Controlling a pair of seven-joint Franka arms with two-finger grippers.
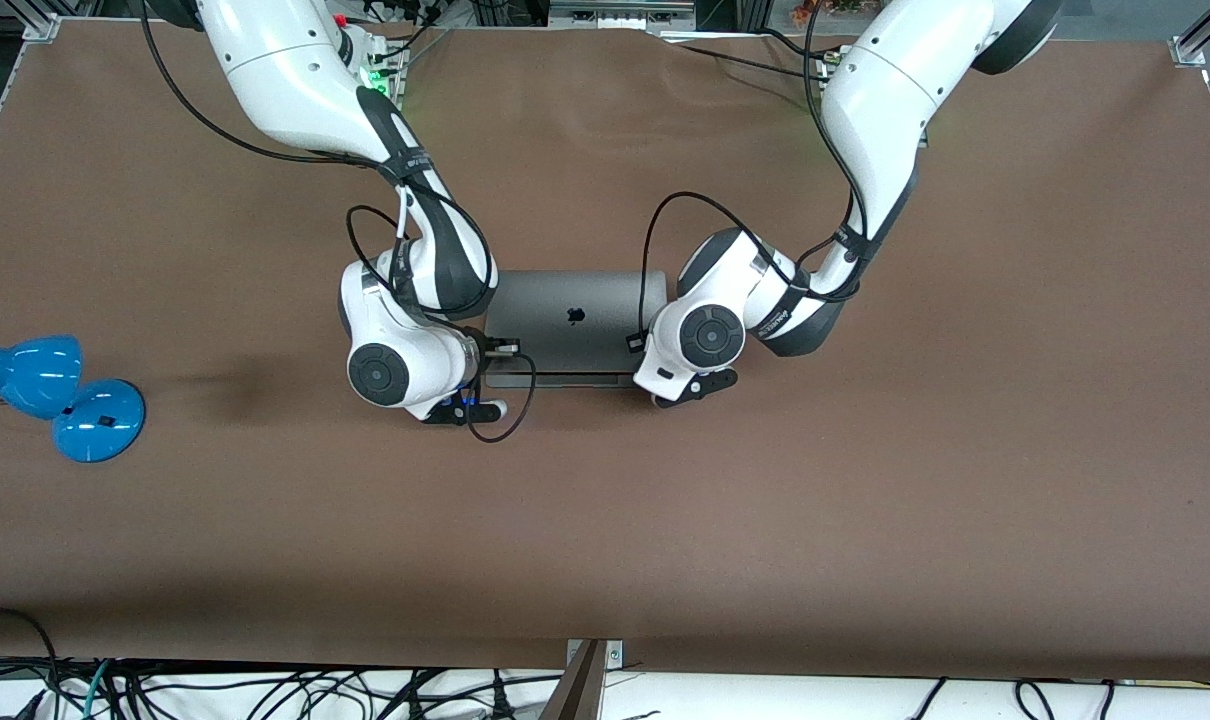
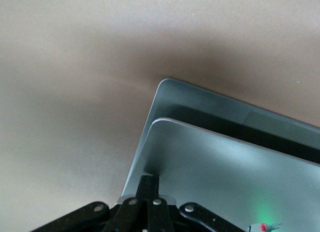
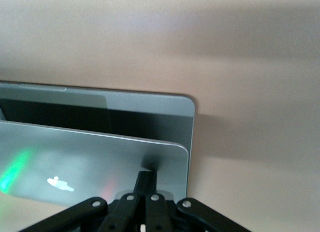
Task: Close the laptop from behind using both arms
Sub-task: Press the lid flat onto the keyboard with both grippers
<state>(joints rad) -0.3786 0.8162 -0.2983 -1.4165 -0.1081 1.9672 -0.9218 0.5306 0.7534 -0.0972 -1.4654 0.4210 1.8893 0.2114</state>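
Observation:
The space-grey laptop [image 1: 575,320] lies at the table's middle, its lid with the dark apple logo partly lowered, its free edge still well above the base. A strip of the base [image 1: 560,380] shows below the lid's edge. My right gripper [image 3: 149,174] is shut, its fingertips pressed on the lid's outer face [image 3: 90,162] near the corner at the right arm's end. My left gripper [image 2: 150,178] is shut and presses the lid [image 2: 225,177] near the corner at the left arm's end. In the front view both wrists [image 1: 405,365] [image 1: 700,340] hide the fingers.
A blue lamp [image 1: 55,390] lies at the right arm's end of the brown table [image 1: 865,500]. Black cables loop from both wrists beside the laptop. Cables hang along the table's edge nearest the front camera.

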